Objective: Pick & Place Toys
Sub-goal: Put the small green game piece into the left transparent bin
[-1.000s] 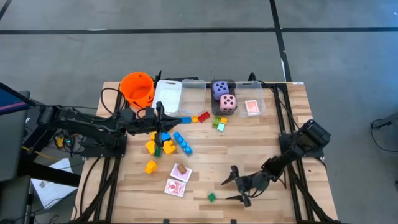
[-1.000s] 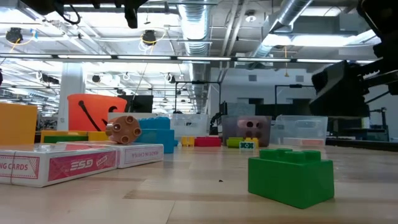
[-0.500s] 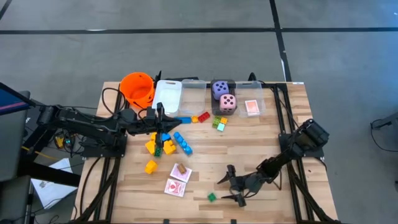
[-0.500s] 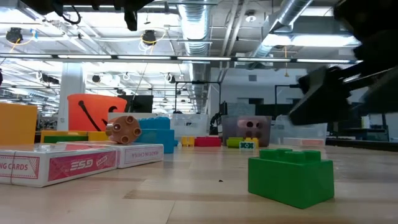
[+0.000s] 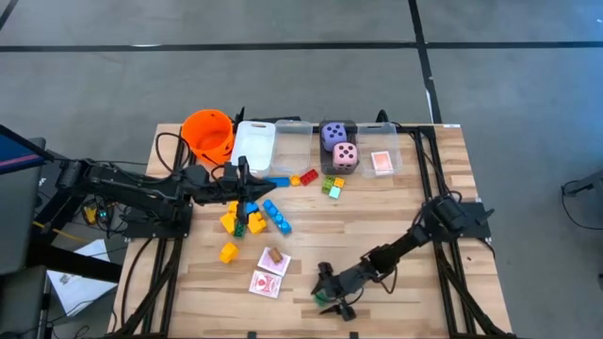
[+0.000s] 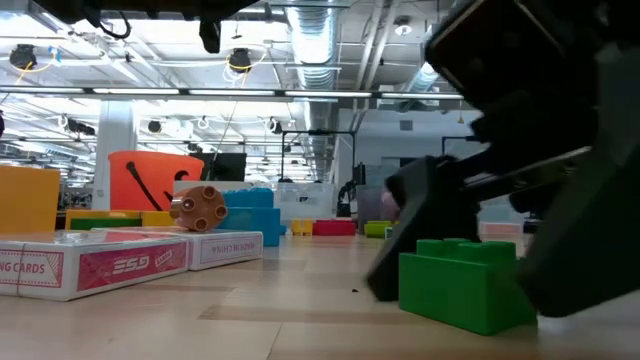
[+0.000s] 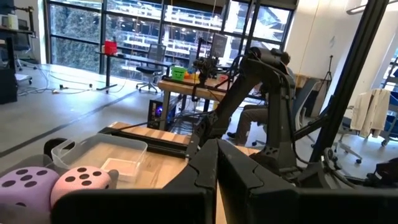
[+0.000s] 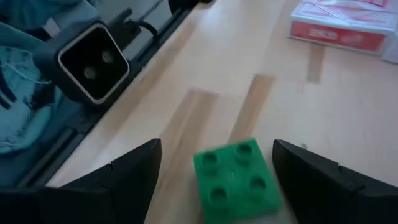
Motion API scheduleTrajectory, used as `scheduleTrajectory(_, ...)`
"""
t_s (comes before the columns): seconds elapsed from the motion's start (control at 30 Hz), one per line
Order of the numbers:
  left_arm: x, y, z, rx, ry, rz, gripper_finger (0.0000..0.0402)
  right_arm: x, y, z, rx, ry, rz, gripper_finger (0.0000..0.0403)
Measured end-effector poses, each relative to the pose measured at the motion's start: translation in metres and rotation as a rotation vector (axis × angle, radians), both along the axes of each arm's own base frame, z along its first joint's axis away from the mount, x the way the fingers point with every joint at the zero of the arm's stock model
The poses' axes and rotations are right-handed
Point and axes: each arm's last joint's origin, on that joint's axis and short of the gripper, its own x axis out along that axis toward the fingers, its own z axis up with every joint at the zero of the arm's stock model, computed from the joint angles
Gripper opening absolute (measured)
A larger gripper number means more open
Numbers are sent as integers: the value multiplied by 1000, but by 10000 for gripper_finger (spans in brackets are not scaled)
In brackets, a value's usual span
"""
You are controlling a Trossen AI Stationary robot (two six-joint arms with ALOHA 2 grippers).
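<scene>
- Right gripper (image 5: 330,298) low at the table's near edge, bottom centre of the high view — fingers spread apart, one on each side of a small green plastic block (image 8: 238,177), nothing clamped.
- Low view: the block (image 6: 465,283) sits flat on the wooden table (image 6: 250,310), dark fingers (image 6: 420,230) close around it.
- Left gripper (image 5: 241,179) pressed together, empty, over the cluster of yellow and blue plastic blocks (image 5: 252,217), left of centre.
- Pink soft die (image 5: 346,156) and purple soft die (image 5: 334,135) in a dark grey plastic bin (image 5: 325,162) — top centre.
- Red-patterned playing card boxes (image 5: 268,273) lie left of the green block.
</scene>
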Motion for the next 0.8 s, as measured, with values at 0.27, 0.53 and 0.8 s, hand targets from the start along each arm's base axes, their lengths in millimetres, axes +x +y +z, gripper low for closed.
scheduleTrajectory(0.27,0,0,-1,1,11,0,0,6,-1,-5,5,20,11,288)
scheduleTrajectory(0.53,0,0,-1,1,11,0,0,5,-2,-9,-47,42,0,222)
scheduleTrajectory(0.8,0,0,-1,1,10,0,0,4,-2,-9,-95,27,18,138)
